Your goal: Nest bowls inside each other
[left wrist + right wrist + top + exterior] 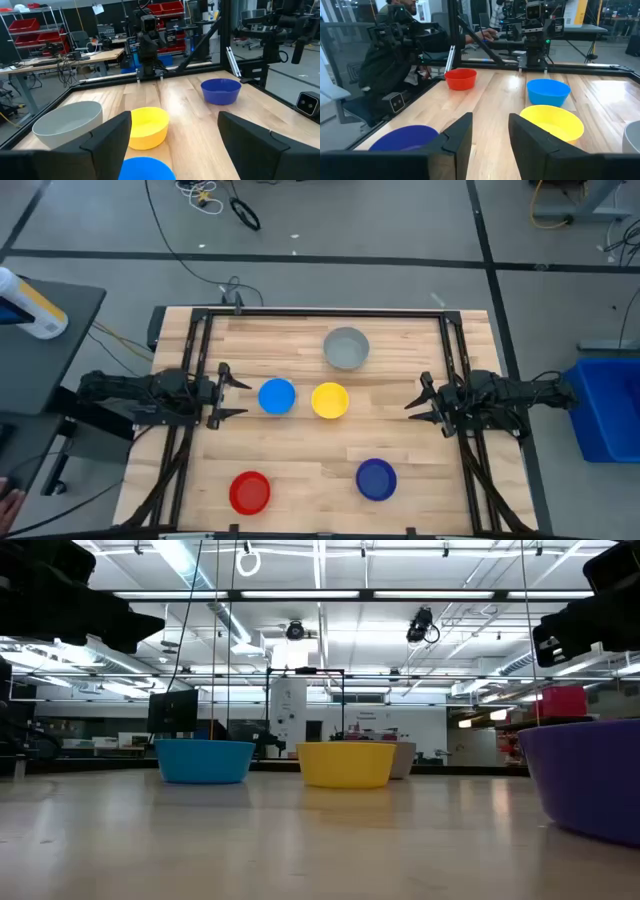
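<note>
Five bowls stand apart, each on its base, on the wooden table (300, 450). The grey bowl (346, 348) is at the far middle. The light blue bowl (277, 396) and the yellow bowl (330, 400) stand side by side at the centre. The red bowl (250, 492) and the dark blue bowl (376, 479) are near the front edge. My left gripper (233, 397) hovers open just left of the light blue bowl (145, 167). My right gripper (415, 400) is open at the right, facing the yellow bowl (552, 122). Nothing is between either gripper's fingers.
Black frame rails (195, 370) run along the table's left, right and far edges. A blue bin (610, 405) stands off the table to the right. A person (395, 50) sits beyond the table's left side. Bare wood lies between the bowls.
</note>
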Robot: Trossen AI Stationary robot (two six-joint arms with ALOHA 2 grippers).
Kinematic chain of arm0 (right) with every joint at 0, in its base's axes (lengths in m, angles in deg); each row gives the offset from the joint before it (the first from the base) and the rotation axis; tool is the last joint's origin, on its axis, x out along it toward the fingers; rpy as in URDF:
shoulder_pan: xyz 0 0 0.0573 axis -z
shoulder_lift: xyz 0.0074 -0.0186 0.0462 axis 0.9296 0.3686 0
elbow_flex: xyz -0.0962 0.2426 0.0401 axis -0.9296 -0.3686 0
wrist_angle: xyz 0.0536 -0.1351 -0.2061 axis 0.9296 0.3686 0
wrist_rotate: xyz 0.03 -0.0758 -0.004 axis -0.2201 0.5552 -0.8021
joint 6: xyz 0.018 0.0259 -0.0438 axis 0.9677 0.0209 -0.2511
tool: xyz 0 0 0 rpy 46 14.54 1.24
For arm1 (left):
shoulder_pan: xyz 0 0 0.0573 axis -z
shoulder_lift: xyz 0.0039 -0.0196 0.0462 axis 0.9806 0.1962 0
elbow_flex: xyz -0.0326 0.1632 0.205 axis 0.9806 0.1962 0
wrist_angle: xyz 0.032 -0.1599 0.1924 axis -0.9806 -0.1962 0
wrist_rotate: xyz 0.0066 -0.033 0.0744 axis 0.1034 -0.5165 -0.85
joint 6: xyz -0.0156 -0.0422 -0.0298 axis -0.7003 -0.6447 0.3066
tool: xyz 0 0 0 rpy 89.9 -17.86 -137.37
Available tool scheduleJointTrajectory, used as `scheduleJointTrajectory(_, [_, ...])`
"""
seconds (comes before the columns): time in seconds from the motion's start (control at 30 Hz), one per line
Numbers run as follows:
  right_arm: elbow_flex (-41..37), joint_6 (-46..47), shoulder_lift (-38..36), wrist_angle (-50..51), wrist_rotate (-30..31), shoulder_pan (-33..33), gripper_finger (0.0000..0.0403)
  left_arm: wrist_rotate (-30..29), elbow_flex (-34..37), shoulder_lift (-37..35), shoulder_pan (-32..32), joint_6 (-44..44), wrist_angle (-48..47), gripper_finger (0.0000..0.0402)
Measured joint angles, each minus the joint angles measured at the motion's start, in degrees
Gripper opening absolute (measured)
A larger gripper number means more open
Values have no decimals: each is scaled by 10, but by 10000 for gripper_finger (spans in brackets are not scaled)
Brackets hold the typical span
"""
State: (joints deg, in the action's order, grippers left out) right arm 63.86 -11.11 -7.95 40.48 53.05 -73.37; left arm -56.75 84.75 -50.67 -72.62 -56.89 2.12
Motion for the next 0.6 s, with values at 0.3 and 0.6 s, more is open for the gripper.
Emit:
scheduleJointTrajectory(0.3, [0,0,0,0,0,0,120,0,0,0,0,0,0,307])
scheduleJointTrajectory(0.6, [0,0,0,0,0,0,108,0,0,0,0,0,0,307])
